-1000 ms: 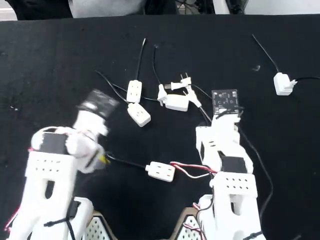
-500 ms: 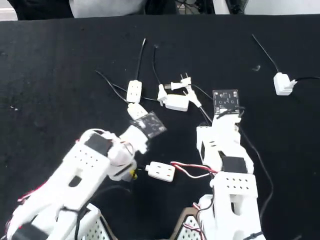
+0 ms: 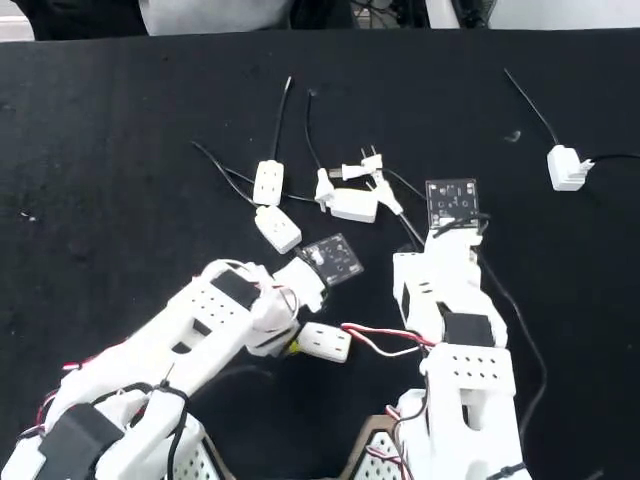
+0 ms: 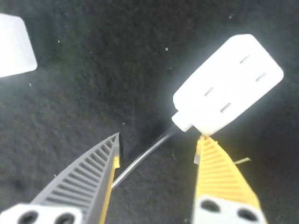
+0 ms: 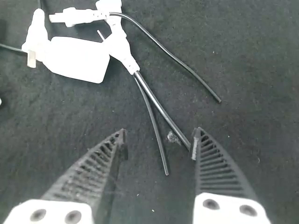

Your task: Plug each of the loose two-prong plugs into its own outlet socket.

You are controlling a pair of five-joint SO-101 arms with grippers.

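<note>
Worktop (image 3: 100,150) is black. We see a wide bare stretch on its left side, and more bare room btwn the centre cluster and the white adapter (image 3: 567,167), which sits near the right edge. The far edge runs straight across the top of the high view. Both arm bases crowd the near edge.

The centre cluster is tight. The upper socket (image 3: 268,182) and lower socket (image 3: 279,228) lie just beside each other. To their right is the white block (image 3: 352,205), w/ a third plug (image 3: 323,185) touching its end; we can't tell if it's seated. The far plug (image 3: 358,166) and near plug (image 3: 381,192) lie loose just beyond the block, prongs bare.

The left arm stretches diagonally from the near-left corner toward the centre. The left pincer (image 4: 159,137) is released, jaws spread wide, low over the worktop. The front socket (image 4: 229,84) lies just ahead of it, its cord end almost at the yellow fingertip (image 4: 203,142), and its cord (image 4: 140,161) runs back btwn the jaws. Nothing is gripped.

The right arm stands upright, right of centre. The right pincer (image 5: 159,131) is also released and holds nothing. Two black cords (image 5: 161,109) pass btwn its jaws. The near plug lies well ahead of its tips, w/ the white block alongside.
</note>
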